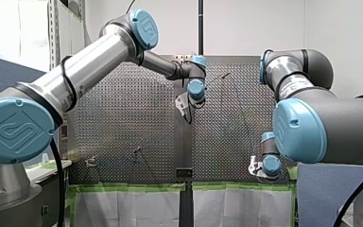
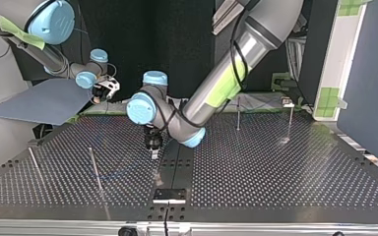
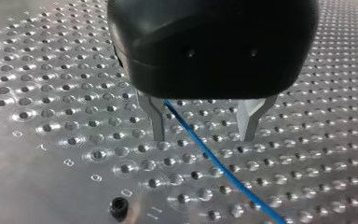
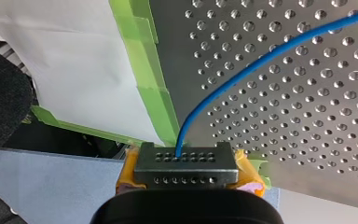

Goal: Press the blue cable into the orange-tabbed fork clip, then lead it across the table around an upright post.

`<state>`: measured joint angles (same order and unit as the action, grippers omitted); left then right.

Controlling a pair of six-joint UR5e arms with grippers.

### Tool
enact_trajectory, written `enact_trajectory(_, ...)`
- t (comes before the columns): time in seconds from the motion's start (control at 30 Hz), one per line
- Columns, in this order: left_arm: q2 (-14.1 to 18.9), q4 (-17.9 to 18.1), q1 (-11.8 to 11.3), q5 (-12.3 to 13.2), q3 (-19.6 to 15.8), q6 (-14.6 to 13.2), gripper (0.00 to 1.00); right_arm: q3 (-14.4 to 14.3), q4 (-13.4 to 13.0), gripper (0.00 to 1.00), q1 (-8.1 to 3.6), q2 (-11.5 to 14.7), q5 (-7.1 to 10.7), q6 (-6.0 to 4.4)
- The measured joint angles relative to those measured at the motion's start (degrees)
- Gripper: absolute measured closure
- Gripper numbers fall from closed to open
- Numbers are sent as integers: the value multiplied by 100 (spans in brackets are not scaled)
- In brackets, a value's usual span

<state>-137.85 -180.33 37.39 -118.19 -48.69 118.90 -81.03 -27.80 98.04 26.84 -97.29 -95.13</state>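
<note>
Straddling the blue cable (image 3: 214,161), my left gripper (image 3: 203,137), jaws wide apart; my right gripper (image 4: 186,175) pinching it.

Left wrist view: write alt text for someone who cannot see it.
My left gripper, black with two metal fingers, hangs open close over the perforated table, and the blue cable runs ungripped between the fingers, closer to one of them. A small black screw sits in the table nearby.
</note>
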Motion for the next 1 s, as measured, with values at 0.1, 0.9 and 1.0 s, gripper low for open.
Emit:
enact_trajectory(0.1,11,-148,68,-44,-2,-10,22,13,24,100,4,0,-2,9)
enact_trajectory(0.9,698,-1296,720,-574,-3,-307,5,77,194,100,94,1,-28,38)
enact_trajectory(1.0,843,-1394,754,-581,-4,-367,3,86,198,100,103,1,-25,39)
